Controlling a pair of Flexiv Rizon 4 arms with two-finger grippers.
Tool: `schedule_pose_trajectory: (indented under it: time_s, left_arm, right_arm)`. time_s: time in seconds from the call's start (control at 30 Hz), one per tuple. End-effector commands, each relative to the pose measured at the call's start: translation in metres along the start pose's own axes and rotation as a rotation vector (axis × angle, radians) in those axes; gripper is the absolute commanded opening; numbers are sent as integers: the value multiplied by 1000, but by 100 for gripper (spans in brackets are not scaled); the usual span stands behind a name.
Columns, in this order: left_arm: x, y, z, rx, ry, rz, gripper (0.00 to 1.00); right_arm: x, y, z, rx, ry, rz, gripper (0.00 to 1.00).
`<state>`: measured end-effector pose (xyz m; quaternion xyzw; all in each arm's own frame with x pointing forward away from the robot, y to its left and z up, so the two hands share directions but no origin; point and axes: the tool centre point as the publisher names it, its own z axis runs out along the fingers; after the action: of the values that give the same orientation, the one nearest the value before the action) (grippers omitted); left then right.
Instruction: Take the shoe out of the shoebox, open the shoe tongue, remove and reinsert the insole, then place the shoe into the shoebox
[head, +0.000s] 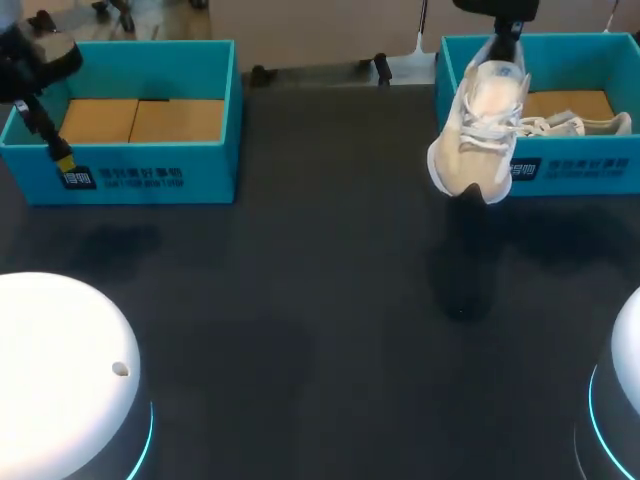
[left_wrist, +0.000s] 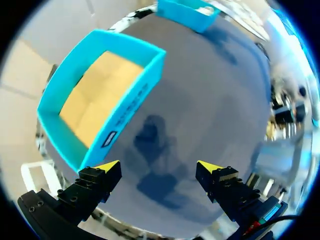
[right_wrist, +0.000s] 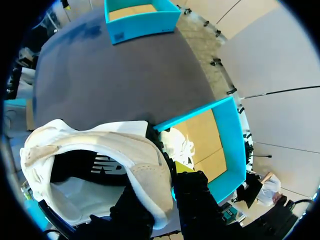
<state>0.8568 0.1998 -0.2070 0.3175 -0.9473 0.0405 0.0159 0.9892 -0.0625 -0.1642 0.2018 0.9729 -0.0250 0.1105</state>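
The pale beige-and-white lace-up sneaker hangs by its heel above the dark table, just in front of the right teal cardboard shoebox. My right gripper is clamped on its heel wall. A second sneaker lies in that box. My left gripper is spread wide, holding nothing, by the left teal shoebox.

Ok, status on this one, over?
Left tool open, empty. Right tool shut on shoe, held aloft near right shoebox. Second shoe lies inside it.

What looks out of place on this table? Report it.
Nothing is damaged or spilled. The only oddity: a shoe hangs toe-down from the right gripper, beside the right box; a second shoe lies inside.
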Motion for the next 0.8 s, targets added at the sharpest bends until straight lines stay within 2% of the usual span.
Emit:
schedule_pose_trajectory:
  time_s: [0.03, 0.07, 0.13, 0.23, 0.27, 0.37, 0.43, 0.5, 0.67, 0.8]
  left_arm:
    - [-8, 0, 4, -57, -10, -460, 100]
    - [-14, -1, 5, -73, 8, -489, 100]
    - [-21, -1, 5, -74, 26, -559, 100]
    - [-31, 2, 6, -79, 46, -652, 100]
    - [-37, 5, 6, -74, 67, -698, 100]
    - [-47, 12, 6, -85, 100, -805, 100]
    - [-53, 16, 5, -90, 101, -865, 100]
    - [-58, 20, 4, -86, 100, -906, 100]
    - [-70, 26, 3, -76, 85, -979, 100]
    - [-72, 28, 3, -75, 91, -978, 100]
  right_arm:
    - [-8, -5, -2, -4, -2, 7, 0]
    - [-21, -12, -3, -17, -18, 17, 0]
    - [-39, -18, -3, 21, -65, 5, 0]
    - [-65, -30, -4, 36, -105, 10, 0]
    - [-84, -38, -2, 33, -114, 6, 0]
    - [-106, -48, 0, 20, -124, -29, 0]
    - [-116, -52, 3, 40, -136, -59, 0]
    - [-125, -57, 5, 13, -125, -61, 0]
    - [-151, -68, 12, 27, -130, -110, 0]
    - [-169, -73, 14, 50, -137, -113, 0]
